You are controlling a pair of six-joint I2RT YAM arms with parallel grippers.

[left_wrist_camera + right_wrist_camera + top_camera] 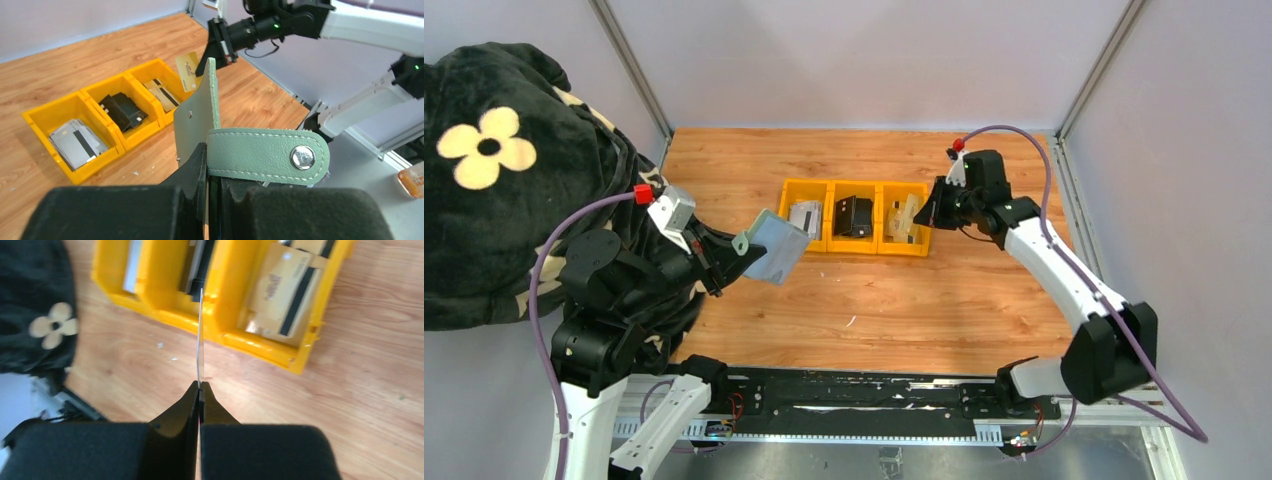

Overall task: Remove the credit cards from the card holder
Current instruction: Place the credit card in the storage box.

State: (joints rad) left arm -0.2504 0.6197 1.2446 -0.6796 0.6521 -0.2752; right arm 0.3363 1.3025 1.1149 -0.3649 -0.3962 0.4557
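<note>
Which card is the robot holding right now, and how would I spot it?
Find the yellow three-part tray in the middle of the wooden table. At its right end, the right gripper pinches one tan card in the air. The other tan cards lie flat inside the tray.

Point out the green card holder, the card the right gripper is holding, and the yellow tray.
Sage-green leather card holder (265,156): left wrist view, snap tab.
Beige plastic card (188,70): left wrist view, its face.
Yellow plastic three-part tray (250,344): right wrist view, outer wall.

top: overhead, far | wrists: close, forward | shared: yellow tray
</note>
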